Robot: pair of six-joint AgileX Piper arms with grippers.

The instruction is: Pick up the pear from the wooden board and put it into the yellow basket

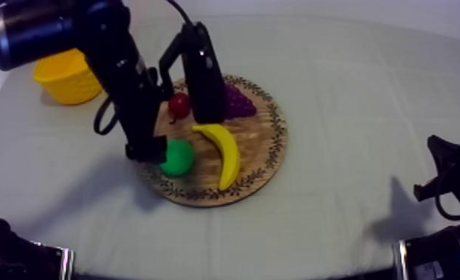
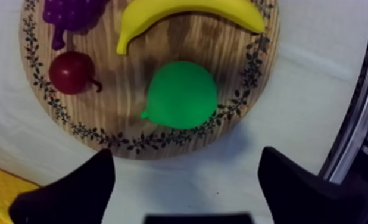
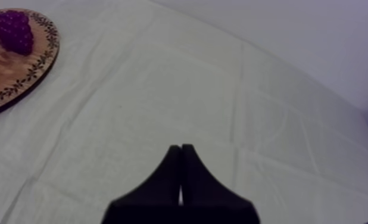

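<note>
While the left tool [image 2: 185, 199] hangs spread wide just short of the pear [image 2: 180, 95] — approach step — next it must push forward, straddle it and close.

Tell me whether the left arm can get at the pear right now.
Probably yes. The left gripper is open and hovers just by the pear at the wooden board's edge, with nothing between them; the banana lies on the pear's far side.
</note>
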